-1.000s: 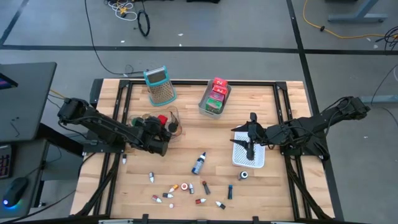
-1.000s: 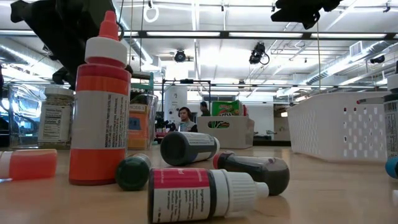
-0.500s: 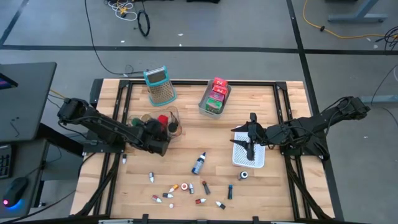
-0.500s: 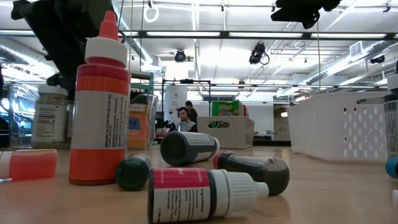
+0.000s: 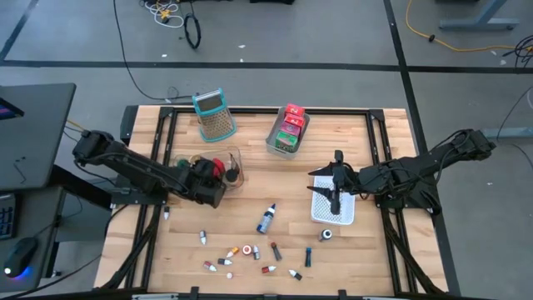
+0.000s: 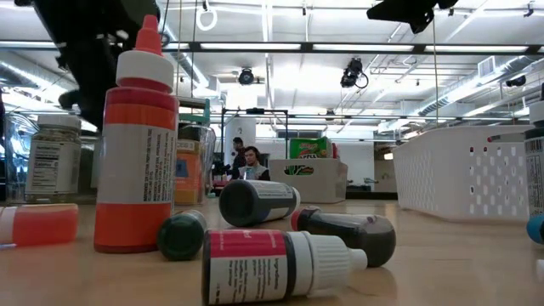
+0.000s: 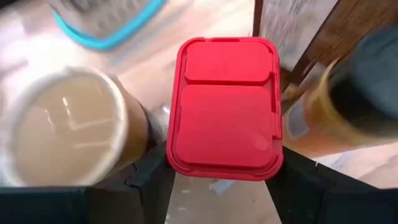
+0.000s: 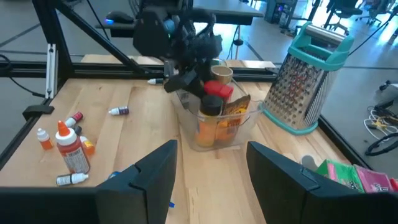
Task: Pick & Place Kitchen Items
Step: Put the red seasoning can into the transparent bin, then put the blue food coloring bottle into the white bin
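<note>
Bottles (image 5: 250,251) and little tubes lie scattered along the table's (image 5: 383,258) front edge, so most of the sorting looks undone. A blue-capped bottle (image 5: 266,218) rests alone nearer the middle, and a small upright bottle (image 5: 326,235) sits just in front of the white basket (image 5: 333,212) on the right side.

The left gripper (image 5: 218,172) is at the clear bin (image 5: 223,160) near the left edge, its fingers closed on a red-lidded jar (image 7: 225,107) that stands among other jars inside; whether it is putting the jar in or lifting it out I cannot tell. The right gripper (image 5: 336,190) hovers over the white basket with its fingers spread and empty.

At the back edge a grey tray (image 5: 287,133) already holds red, green and pink packets.

Labels show on the nearest bottles (image 6: 138,140), but none of the print is readable from here.
</note>
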You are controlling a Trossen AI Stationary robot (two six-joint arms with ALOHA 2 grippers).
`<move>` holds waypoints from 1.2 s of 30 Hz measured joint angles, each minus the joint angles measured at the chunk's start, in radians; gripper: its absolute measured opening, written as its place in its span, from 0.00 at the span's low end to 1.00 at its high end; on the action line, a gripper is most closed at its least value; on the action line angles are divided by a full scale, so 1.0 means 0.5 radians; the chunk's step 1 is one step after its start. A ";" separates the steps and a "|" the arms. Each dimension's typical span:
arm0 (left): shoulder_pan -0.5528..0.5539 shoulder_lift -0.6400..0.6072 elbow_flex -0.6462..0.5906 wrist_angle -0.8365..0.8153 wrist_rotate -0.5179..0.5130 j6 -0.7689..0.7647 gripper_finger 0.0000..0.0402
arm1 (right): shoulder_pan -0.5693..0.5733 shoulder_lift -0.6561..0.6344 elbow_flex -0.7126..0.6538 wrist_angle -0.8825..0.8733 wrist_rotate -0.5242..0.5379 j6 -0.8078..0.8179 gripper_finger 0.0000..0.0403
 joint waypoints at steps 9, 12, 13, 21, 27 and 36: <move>-0.069 -0.167 0.215 -0.236 -0.084 0.127 0.59 | 0.000 0.000 -0.001 0.021 0.001 0.116 0.50; -0.067 -0.159 0.209 -0.242 -0.093 0.099 0.58 | 0.000 0.001 -0.001 0.019 0.001 0.179 0.50; -0.067 -0.148 0.199 -0.233 -0.099 0.084 0.58 | 0.000 0.002 -0.001 0.019 0.000 0.211 0.50; -0.067 -0.032 0.025 -0.186 0.026 -0.050 0.53 | 0.000 0.129 -0.005 0.022 -0.072 0.352 0.50; -0.068 -0.034 0.045 -0.181 -0.003 0.017 0.53 | -0.006 0.258 -0.006 0.161 -0.058 0.346 0.50; -0.069 -0.036 0.090 -0.092 -0.044 0.303 0.53 | -0.075 0.489 -0.005 0.478 -0.052 0.252 0.50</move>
